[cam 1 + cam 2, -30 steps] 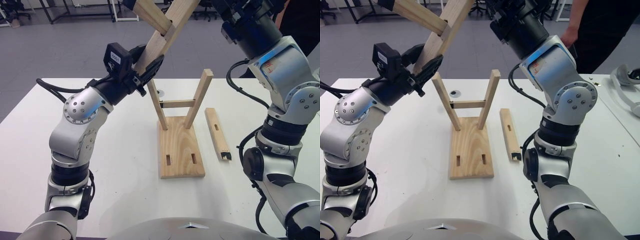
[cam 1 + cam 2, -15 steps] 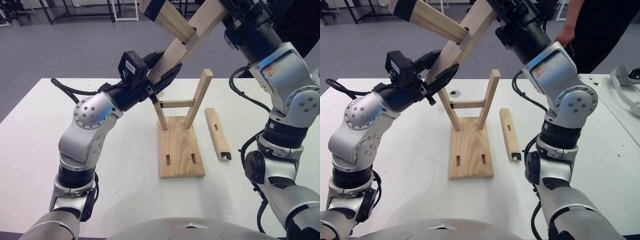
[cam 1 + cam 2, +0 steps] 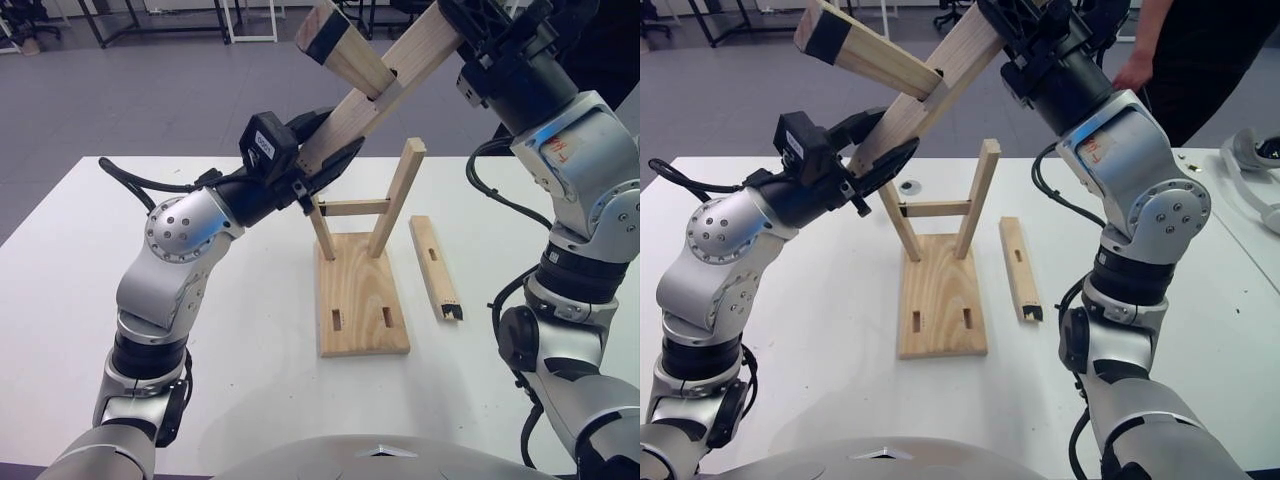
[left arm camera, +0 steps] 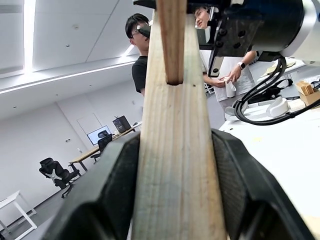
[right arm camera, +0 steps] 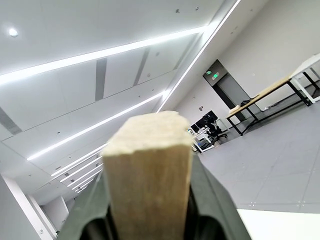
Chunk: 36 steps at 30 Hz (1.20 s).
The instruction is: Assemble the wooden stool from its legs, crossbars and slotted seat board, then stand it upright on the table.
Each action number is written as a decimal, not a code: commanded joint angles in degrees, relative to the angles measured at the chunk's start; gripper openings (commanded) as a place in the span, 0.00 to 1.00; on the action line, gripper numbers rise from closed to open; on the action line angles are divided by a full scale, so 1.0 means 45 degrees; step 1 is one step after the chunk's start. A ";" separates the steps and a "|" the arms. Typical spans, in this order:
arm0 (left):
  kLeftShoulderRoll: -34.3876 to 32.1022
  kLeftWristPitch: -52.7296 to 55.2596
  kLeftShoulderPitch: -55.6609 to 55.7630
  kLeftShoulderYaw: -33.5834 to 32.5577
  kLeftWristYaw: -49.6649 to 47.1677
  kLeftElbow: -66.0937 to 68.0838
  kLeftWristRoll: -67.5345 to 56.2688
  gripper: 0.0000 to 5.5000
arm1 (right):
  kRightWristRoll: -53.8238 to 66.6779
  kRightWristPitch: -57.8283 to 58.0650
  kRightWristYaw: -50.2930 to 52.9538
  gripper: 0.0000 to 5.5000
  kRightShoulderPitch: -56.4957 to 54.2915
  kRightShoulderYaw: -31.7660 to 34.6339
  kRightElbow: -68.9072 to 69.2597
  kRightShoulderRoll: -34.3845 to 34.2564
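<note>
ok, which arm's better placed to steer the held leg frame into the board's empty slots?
Right, probably. Left gripper clamps the leg frame at its lower end, nearest the seat board; right gripper holds the top end, high up.

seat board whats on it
On the seat board: two legs joined by a crossbar at the far end; near slots bare. Far slots hidden by the legs.
</note>
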State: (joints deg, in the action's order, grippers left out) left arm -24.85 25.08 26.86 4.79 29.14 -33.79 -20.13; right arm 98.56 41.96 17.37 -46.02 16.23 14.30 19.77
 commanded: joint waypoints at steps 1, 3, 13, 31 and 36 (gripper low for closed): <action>-0.0378 0.0057 -0.0809 0.0330 0.0178 0.0080 0.0450 0.44 | 0.0373 -0.0694 0.1127 0.19 0.1255 0.0440 0.1301 0.0165; -0.0664 -0.0006 -0.1764 0.0389 0.0281 -0.0073 0.0610 0.52 | 0.0516 -0.1252 0.2257 0.19 0.2641 0.0944 0.2448 0.0265; 0.1682 -0.1734 -0.6510 -0.1968 -0.2453 0.0434 0.0281 0.73 | -0.3095 -0.1133 0.1617 0.19 1.1438 0.0196 0.6032 0.1444; 0.1790 -0.2177 -0.6201 -0.3027 -0.2990 0.1256 0.0773 0.73 | -0.5022 -0.1701 0.1666 0.19 1.2429 -0.0012 0.7443 0.2602; 0.1747 -0.2248 -0.6149 -0.2976 -0.2990 0.1346 0.0945 0.73 | -0.4130 -0.1693 0.2693 0.19 1.2927 -0.0753 0.7376 0.2263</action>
State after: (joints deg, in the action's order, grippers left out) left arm -16.18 15.54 -1.06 -8.61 15.68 -28.04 -17.16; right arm 77.07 32.40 27.48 9.91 14.91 48.57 30.48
